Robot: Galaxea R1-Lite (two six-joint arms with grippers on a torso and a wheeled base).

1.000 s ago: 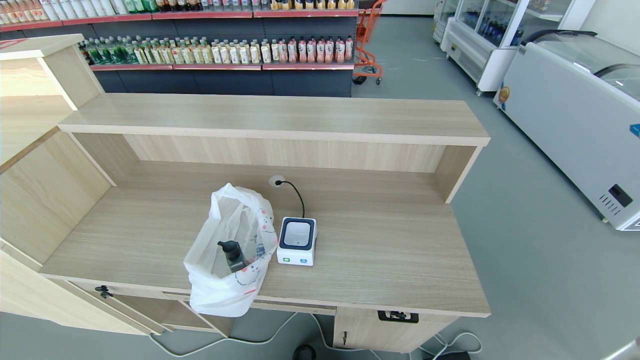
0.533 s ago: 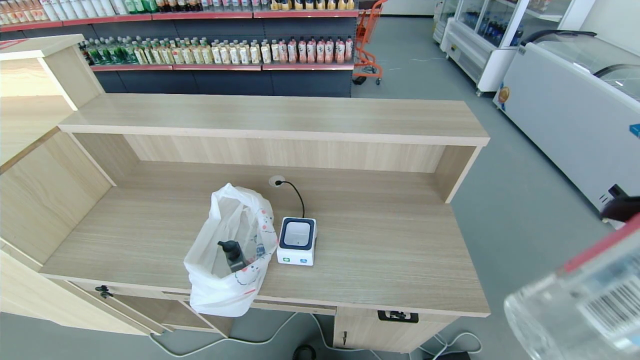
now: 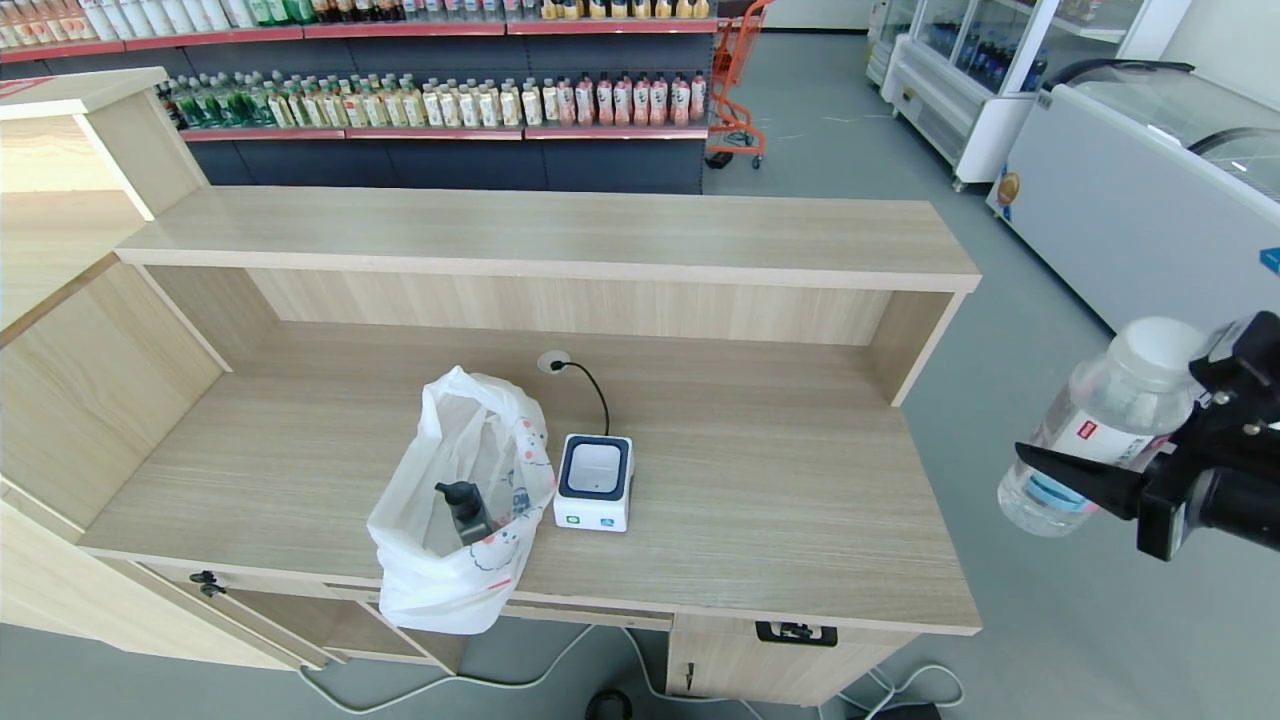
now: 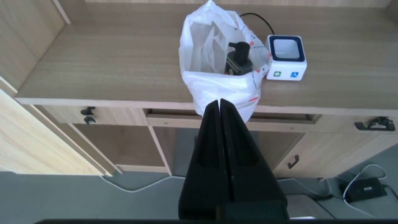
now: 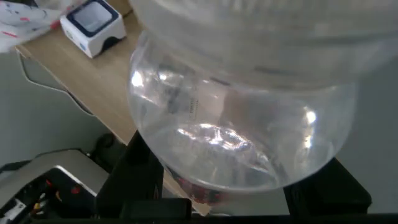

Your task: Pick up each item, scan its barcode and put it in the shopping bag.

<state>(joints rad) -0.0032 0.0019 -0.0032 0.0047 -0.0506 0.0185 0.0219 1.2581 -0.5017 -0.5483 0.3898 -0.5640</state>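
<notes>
Right hand (image 3: 1125, 402) clamps a clear, rounded plastic bottle (image 3: 1095, 435); left hand (image 4: 219, 107) pressed together

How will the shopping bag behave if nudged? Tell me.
The shopping bag looks thin and crumpled, so probably floppy, deforming before sliding. It overhangs the counter edge, so a push might drop it, though the pump bottle inside may anchor it.

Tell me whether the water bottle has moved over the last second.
Yes. The water bottle, held in the right hand, has moved from the head view's lower right corner to beside the right end of the counter.
</notes>
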